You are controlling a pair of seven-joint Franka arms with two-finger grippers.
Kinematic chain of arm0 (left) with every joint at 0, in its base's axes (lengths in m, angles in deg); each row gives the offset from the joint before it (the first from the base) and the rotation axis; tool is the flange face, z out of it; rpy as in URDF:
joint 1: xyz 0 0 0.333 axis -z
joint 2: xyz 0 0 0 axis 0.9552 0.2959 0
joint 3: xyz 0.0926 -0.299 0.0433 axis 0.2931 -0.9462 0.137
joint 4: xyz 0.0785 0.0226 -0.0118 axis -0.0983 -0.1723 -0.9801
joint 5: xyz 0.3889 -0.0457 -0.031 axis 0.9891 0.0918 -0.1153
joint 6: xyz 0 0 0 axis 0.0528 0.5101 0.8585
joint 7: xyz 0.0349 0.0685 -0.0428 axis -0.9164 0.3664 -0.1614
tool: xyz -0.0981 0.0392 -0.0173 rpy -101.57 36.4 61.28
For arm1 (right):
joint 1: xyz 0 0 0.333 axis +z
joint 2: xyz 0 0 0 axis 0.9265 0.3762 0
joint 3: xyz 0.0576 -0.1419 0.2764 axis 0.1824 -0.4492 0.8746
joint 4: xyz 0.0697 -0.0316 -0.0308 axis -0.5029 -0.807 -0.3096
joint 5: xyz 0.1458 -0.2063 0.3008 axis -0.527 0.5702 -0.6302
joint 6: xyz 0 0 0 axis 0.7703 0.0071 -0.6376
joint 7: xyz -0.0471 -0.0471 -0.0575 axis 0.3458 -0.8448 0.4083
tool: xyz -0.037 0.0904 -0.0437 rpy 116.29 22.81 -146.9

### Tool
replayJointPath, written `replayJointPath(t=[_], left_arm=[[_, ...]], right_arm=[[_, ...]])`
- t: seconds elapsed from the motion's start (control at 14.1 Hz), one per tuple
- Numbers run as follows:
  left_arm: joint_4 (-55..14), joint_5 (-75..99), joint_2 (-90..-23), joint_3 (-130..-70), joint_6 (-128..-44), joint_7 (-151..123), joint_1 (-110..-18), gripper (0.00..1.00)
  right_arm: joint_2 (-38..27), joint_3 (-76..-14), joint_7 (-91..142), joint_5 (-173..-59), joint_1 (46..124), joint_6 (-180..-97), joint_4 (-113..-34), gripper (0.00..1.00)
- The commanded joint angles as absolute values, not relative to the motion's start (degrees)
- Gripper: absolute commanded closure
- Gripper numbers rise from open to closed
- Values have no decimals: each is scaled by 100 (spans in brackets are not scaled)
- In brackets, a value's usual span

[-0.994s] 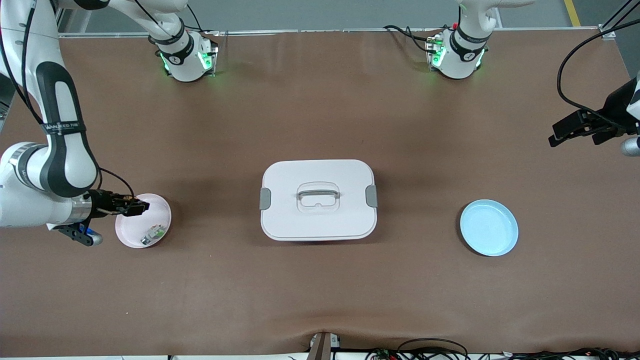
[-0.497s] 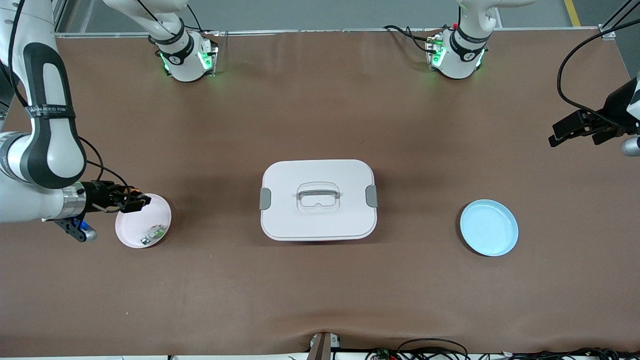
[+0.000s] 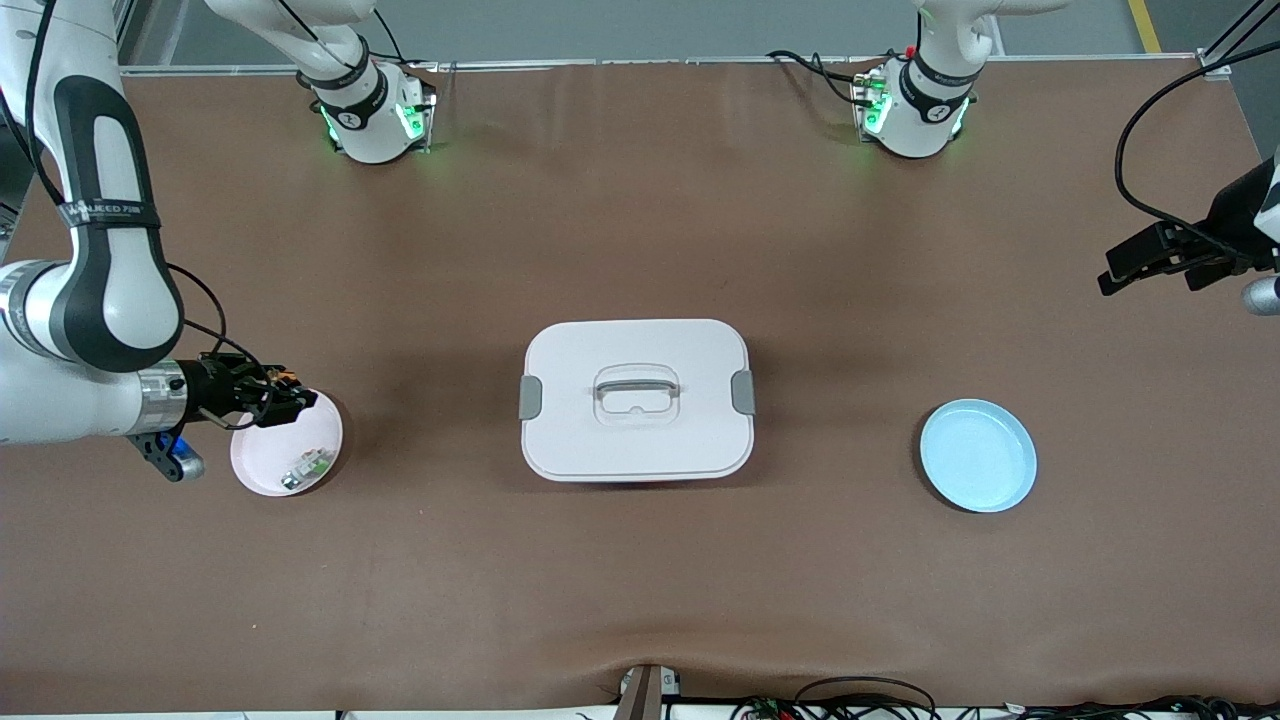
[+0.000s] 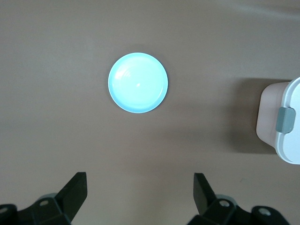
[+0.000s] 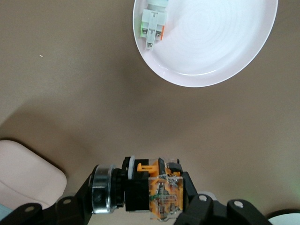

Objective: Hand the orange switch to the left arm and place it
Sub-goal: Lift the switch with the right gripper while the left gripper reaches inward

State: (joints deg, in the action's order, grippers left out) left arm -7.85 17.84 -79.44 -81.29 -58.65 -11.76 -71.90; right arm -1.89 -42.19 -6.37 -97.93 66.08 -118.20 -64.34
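Note:
My right gripper (image 3: 296, 401) hangs over the rim of a pink plate (image 3: 262, 462) at the right arm's end of the table. It is shut on the orange switch (image 5: 161, 194), a black body with a metal ring and an orange block end, held crosswise between the fingers (image 5: 140, 192). The white box (image 3: 637, 398) with its grey handle stands mid-table, and one corner of it (image 5: 23, 176) shows in the right wrist view. My left gripper (image 3: 1150, 262) waits open in the air over the left arm's end of the table (image 4: 140, 192), with nothing between its fingers.
A small green-and-white part (image 3: 307, 465) lies in the pink plate (image 5: 225, 56), seen in the right wrist view as well (image 5: 152, 23). An empty blue plate (image 3: 978, 455) sits toward the left arm's end (image 4: 138, 82). The box's grey side clip (image 4: 286, 120) shows in the left wrist view.
My right gripper has shifted a little toward the box with the orange switch held in it. The left arm has not moved.

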Motion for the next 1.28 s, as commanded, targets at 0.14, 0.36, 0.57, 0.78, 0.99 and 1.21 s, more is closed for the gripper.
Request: replayJointPath(t=[0.14,0.36,0.57,0.78,0.99,1.21], left_arm=[[-701,1909,-7914,-8149,-5840,-1145,-7200,0],[-710,1909,-7914,-8167,-5840,-1206,-7165,0],[-701,1840,-7931,-8176,-5831,-1189,-7191,0],[-701,1813,-7949,-8359,-5831,-1189,-7121,0],[-701,1578,-7958,-8580,-5822,-1215,-7138,0],[-736,919,-7905,-8615,-5805,-1513,-7104,0]], right_arm=[[-404,-4206,-1071,-9936,6649,-11501,-6418,100],[-509,-4214,-1765,-10243,6807,-11298,-6356,100],[-632,-4214,-2459,-10428,7149,-11298,-6339,100],[-720,-4206,-3250,-10832,7387,-11324,-6313,100],[-790,-4214,-4006,-10921,7755,-11359,-6163,100],[-834,-4214,-4552,-11279,7950,-11386,-6119,100]])
